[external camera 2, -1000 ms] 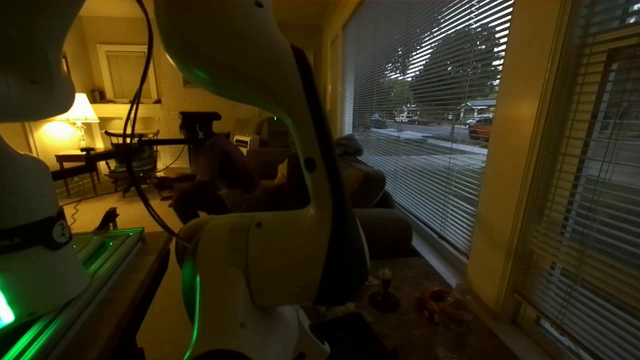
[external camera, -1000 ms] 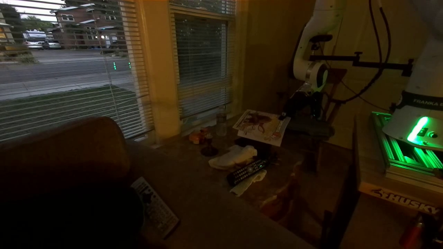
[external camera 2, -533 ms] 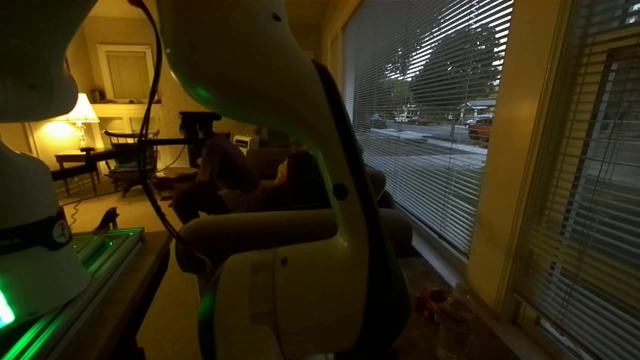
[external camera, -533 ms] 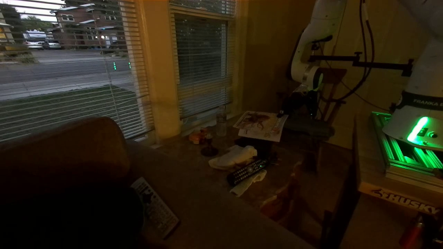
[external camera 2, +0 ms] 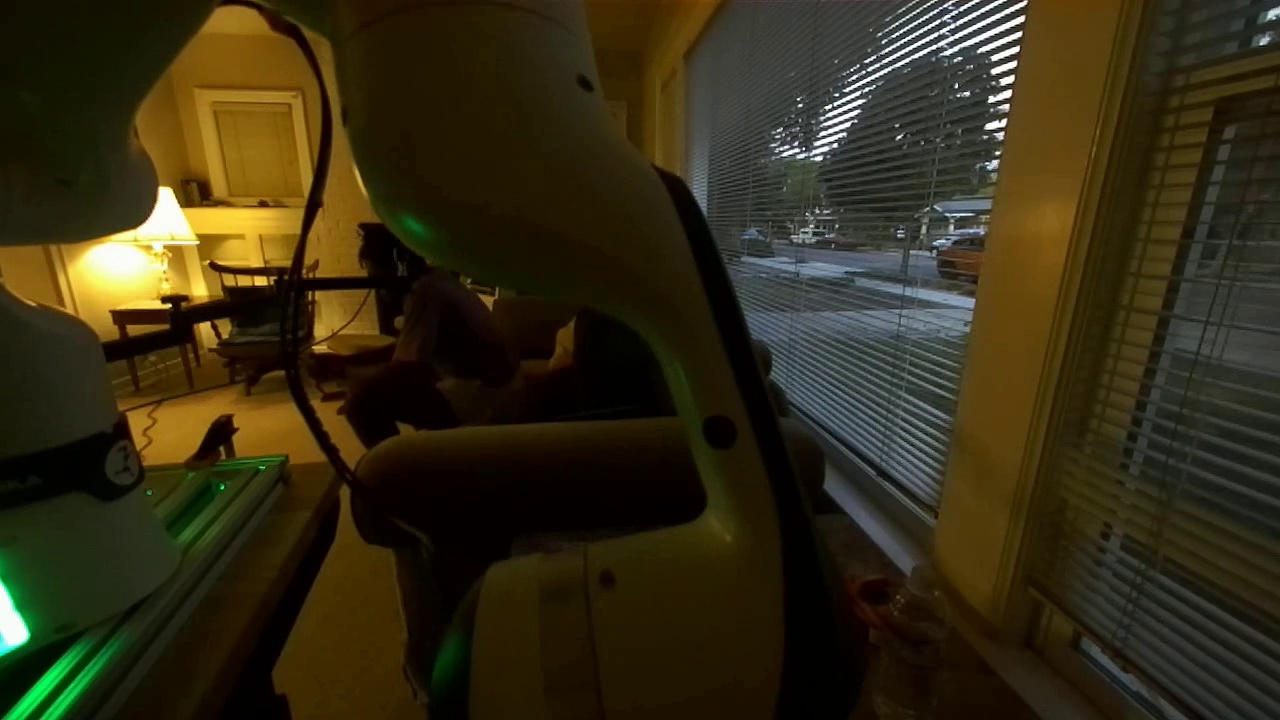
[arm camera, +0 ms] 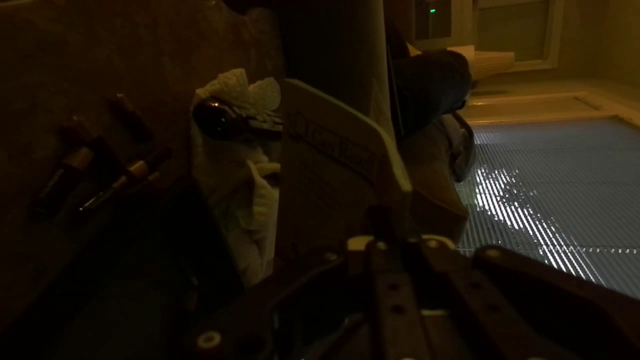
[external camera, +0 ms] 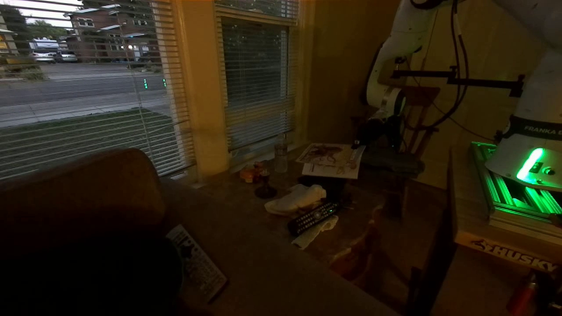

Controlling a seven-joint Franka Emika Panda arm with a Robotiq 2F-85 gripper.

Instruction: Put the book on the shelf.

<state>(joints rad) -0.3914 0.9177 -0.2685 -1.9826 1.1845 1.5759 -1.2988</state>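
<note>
Nearly sideways points the arm's gripper, pinching the book's [external camera: 330, 159] edge.

The gripper [arm camera: 392, 234] at bottom centre pinches the book [arm camera: 327, 172], lettered "I Can Read", mid-frame; left of it, cloth [arm camera: 263, 202], then slim items [arm camera: 136, 170]; blinds [arm camera: 545, 210] at right

the book [external camera: 330, 159] is above the table [arm camera: 150, 45].
</note>
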